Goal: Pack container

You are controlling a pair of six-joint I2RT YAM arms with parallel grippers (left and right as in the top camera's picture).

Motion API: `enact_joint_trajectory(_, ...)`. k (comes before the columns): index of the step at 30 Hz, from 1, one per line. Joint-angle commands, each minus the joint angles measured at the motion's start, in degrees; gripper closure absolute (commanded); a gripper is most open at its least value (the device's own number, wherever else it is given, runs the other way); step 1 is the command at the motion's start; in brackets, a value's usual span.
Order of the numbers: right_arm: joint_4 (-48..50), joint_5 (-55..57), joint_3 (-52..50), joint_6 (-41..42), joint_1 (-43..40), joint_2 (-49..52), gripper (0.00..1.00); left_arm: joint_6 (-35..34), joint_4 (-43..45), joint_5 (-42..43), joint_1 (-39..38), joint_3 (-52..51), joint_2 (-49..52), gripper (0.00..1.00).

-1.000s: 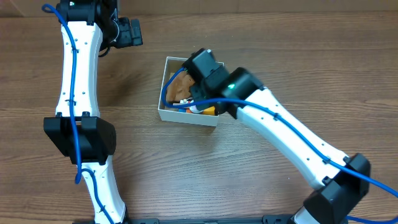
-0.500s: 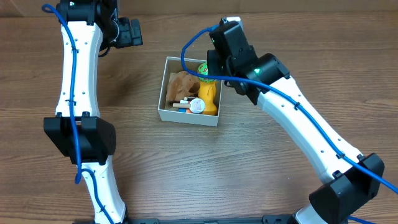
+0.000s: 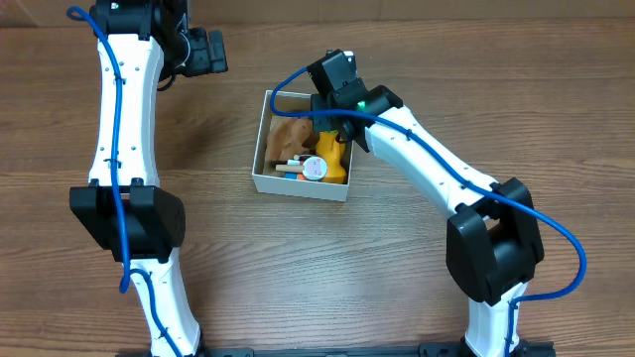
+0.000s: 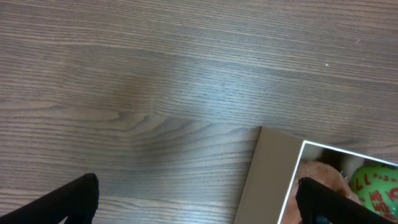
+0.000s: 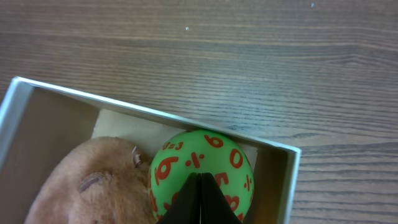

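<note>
Box [image 3: 298, 186] sits mid-table; right gripper [image 5: 200, 186], fingers pressed together and empty, hovers directly over the green ball [image 5: 199, 155] in the box's 1 o'clock corner, so it's nearer, while left gripper [image 4: 198, 182], spread wide, sits well apart at 10 o'clock.

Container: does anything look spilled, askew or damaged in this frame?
Nothing stands out. The container sits flat on the table with its walls intact, and the green ball, brown plush and yellow toy all lie inside it.
</note>
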Motion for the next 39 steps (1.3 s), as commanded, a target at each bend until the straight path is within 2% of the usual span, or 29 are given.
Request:
enact_joint_trajectory(1, -0.4, 0.0, 0.9, 0.8, -0.2, 2.2, 0.96, -1.0, 0.1, -0.2, -0.4, 0.7, -0.6, 0.00)
enact_joint_trajectory(8, -2.2, 0.0, 1.0, 1.6, -0.2, 2.3, 0.96, -1.0, 0.1, -0.2, -0.4, 0.7, -0.6, 0.00)
enact_joint_trajectory(16, -3.8, 4.6, 4.5, 1.6, -1.2, -9.9, 0.94, -1.0, 0.1, -0.2, -0.4, 0.7, -0.6, 0.00)
enact_joint_trajectory(17, -3.8, 5.5, 4.8, 1.6, -1.7, -11.9, 0.86, -1.0, 0.1, -0.2, -0.4, 0.7, -0.6, 0.00)
enact_joint_trajectory(18, -3.8, 6.3, 4.8, 1.6, -2.4, -13.9, 0.72, -1.0, 0.1, -0.2, -0.4, 0.7, -0.6, 0.00)
enact_joint_trajectory(21, -4.3, 6.9, 4.8, 1.6, -5.6, -19.3, 0.53, -1.0, 0.1, -0.2, -0.4, 0.7, -0.6, 0.00)
enact_joint_trajectory(22, -4.5, 6.9, 4.8, 1.6, -7.1, -21.1, 0.39, -1.0, 0.1, -0.2, -0.4, 0.7, -0.6, 0.00)
enact_joint_trajectory(24, -4.5, 6.9, 4.8, 1.6, -9.5, -23.5, 0.00, -1.0, 0.1, -0.2, -0.4, 0.7, -0.6, 0.00)
enact_joint_trajectory(31, -4.4, 6.9, 4.8, 1.6, -16.5, -27.6, 0.00, -1.0, 0.1, -0.2, -0.4, 0.7, -0.6, 0.00)
enact_joint_trajectory(39, -4.5, 6.9, 4.7, 1.6, -17.5, -27.5, 0.00, -1.0, 0.1, -0.2, -0.4, 0.7, -0.6, 0.00)
